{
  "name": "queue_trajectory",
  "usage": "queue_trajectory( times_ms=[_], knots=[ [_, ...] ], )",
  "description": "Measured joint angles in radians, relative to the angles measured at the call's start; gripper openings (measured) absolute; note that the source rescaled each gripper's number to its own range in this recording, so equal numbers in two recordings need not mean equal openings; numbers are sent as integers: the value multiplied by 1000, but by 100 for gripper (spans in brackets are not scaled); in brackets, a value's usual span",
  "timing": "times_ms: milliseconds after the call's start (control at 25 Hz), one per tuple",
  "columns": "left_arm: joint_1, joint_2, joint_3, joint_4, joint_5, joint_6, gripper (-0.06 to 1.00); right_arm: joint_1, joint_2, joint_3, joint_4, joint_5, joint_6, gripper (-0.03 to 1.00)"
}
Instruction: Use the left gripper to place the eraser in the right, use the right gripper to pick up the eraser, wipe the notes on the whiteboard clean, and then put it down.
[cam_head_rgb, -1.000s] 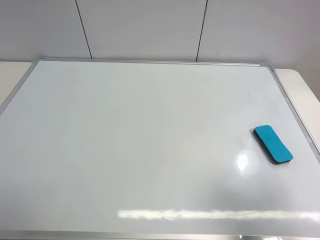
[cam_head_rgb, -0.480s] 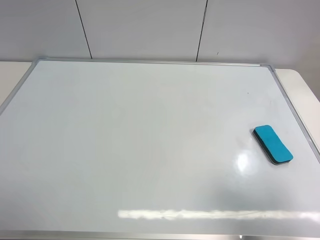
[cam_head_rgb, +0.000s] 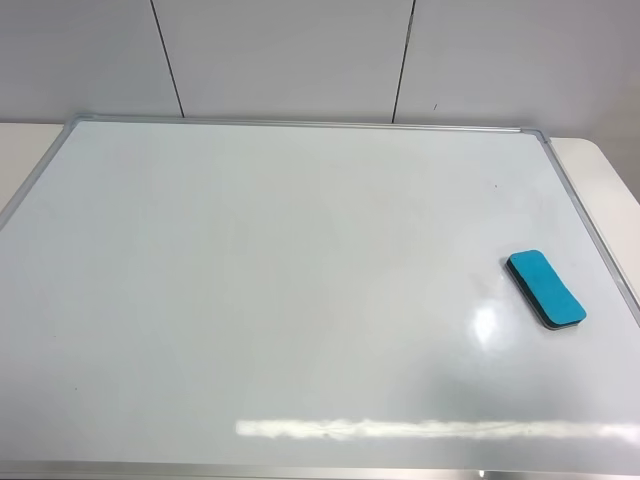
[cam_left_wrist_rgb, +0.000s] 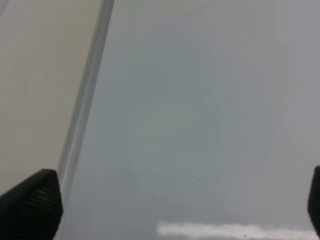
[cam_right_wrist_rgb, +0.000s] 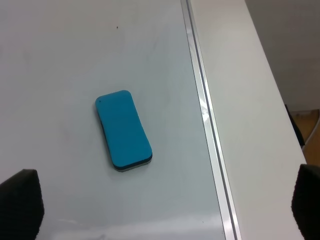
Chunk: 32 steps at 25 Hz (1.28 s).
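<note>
Both grippers gape empty – the flat teal-blue eraser (cam_head_rgb: 546, 289) lies on the glossy silver-framed whiteboard (cam_head_rgb: 300, 300) – nothing left but retreat

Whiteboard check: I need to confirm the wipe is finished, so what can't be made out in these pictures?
- Whiteboard: its near edge and left corner are cut off by the exterior high frame; glare streaks could mask faint marks.
- Notes: none visible; tiny specks are too small to judge.
- Eraser: its dark underside is hidden against the board.
- Left tool: the blurred left wrist view shows only fingertips at the frame edges.
- Right tool: likewise cropped; neither arm appears in the exterior high view.
</note>
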Motion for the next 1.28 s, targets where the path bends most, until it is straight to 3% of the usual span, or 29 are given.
queue_trajectory(
  times_ms=[1280],
  knots=[
    [0, 0, 0, 0, -1, 0, 100, 0, 0, 0, 0, 0, 0, 100]
  ],
)
